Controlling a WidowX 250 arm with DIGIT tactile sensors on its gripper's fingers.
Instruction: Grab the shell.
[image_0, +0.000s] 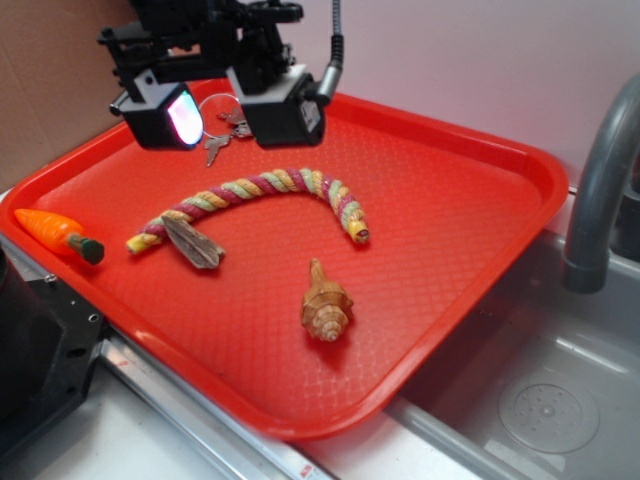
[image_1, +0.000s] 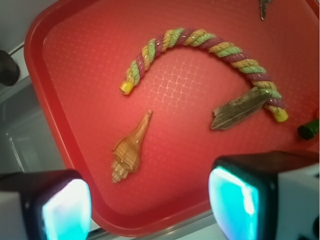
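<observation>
Red tray (image_0: 470, 200) beside a steel sink (image_0: 540, 400) carries the shell (image_0: 325, 305), lying free and well apart from the hand (image_0: 225, 112), which hangs wide open and empty. Its spire points away from the rope (image_0: 260, 190). Only the exterior view shows the whole carrot (image_0: 55, 232).

1 shell (image_0: 326, 308), 1 rope (image_0: 262, 196), 1 driftwood pc (image_0: 192, 243), 1 toy carrot (image_0: 57, 234), 1 key set (image_0: 222, 135), 1 tray (image_0: 470, 240).
</observation>
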